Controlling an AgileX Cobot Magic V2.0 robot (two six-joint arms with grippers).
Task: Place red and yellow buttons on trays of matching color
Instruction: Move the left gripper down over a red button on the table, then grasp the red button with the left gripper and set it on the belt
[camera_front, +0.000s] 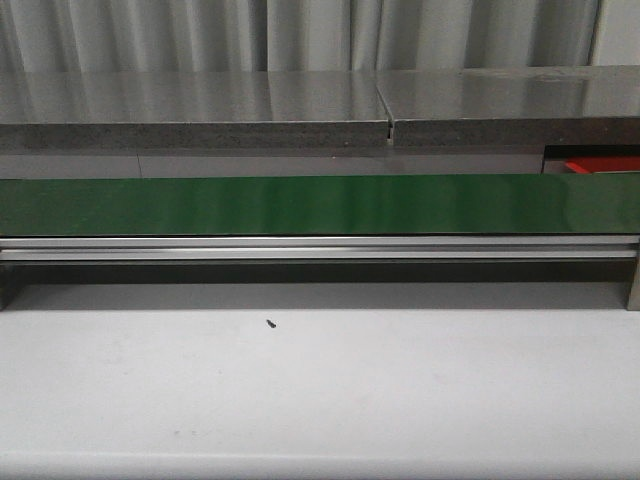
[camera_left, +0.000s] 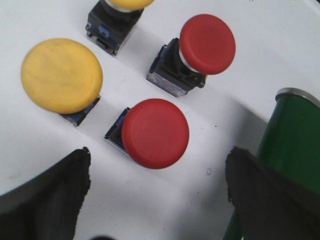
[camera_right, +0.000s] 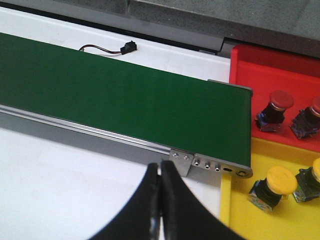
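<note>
Four buttons sit under our left gripper (camera_left: 157, 200) on a white table (camera_left: 260, 45): a near red button (camera_left: 155, 132), a far red button (camera_left: 206, 44), a big yellow button (camera_left: 61, 75) and a second yellow button (camera_left: 131, 3) cut off at the frame edge. All four stand on dark square bases with their smooth round mushroom caps facing up toward the wrist camera, stem axis roughly vertical, tilted slightly in this view. Left jaws are wide open and hold nothing; the near red button lies just beyond the gap between the black fingers (camera_left: 47, 200). The buttons stand apart, with bare table between them. The green conveyor belt (camera_left: 295, 145) end with its metal rim sits just beside the group on one side. Our right gripper (camera_right: 161, 200) has its jaws pressed together, nothing in them, hovering over the belt's aluminium rail (camera_right: 100, 135). Past the belt end, a red tray (camera_right: 280, 75) holds two red-capped buttons (camera_right: 277, 102), and the adjoining yellow tray (camera_right: 240, 220) holds two yellow-capped ones (camera_right: 279, 181); both trays look like glossy plastic and touch edge to edge. In the front view we see only the belt (camera_front: 300, 205), rail, white tabletop and a sliver of the red tray (camera_front: 600, 165); neither arm appears there.
</note>
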